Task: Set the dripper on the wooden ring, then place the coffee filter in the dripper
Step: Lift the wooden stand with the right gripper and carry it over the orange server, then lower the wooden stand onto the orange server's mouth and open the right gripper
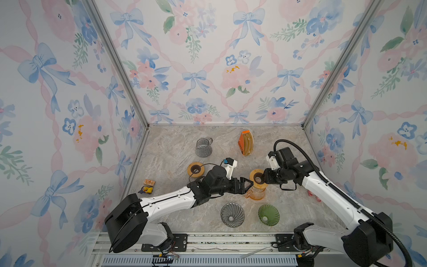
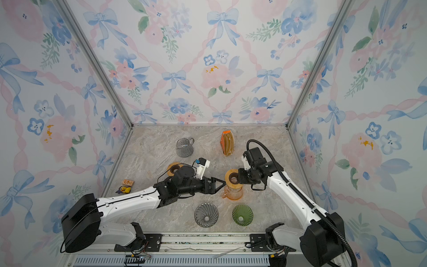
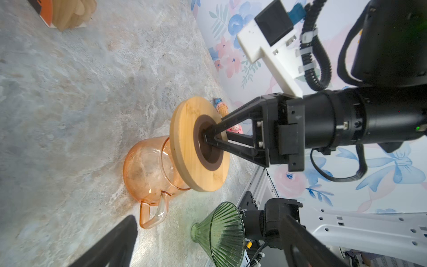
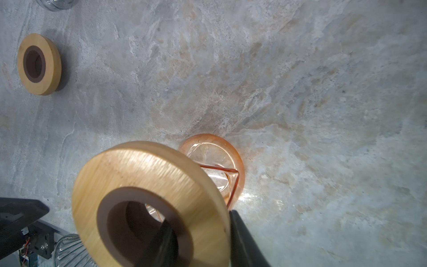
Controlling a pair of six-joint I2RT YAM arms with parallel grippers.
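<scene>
Brown paper coffee filters [image 1: 247, 143] stand in an orange pack at the back of the table, also seen in the left wrist view [image 3: 69, 13]. A grey glass dripper [image 1: 232, 215] and a green glass dripper [image 1: 268, 215] stand near the front edge. My right gripper [image 1: 260, 179] is shut on a wooden ring [image 4: 143, 175], one finger through its hole and one outside the rim. It holds the ring tilted over an orange carafe [image 3: 147, 171]. My left gripper [image 1: 249, 185] is open and empty just left of that carafe, with the green dripper [image 3: 221, 233] ahead of it.
A second wooden ring [image 1: 195, 170] lies mid-table and a grey glass carafe [image 1: 203, 148] stands behind it. A toy duck [image 1: 146, 190] and a small box [image 1: 149, 182] sit at the left edge. A pink toy [image 1: 314, 196] lies behind my right arm.
</scene>
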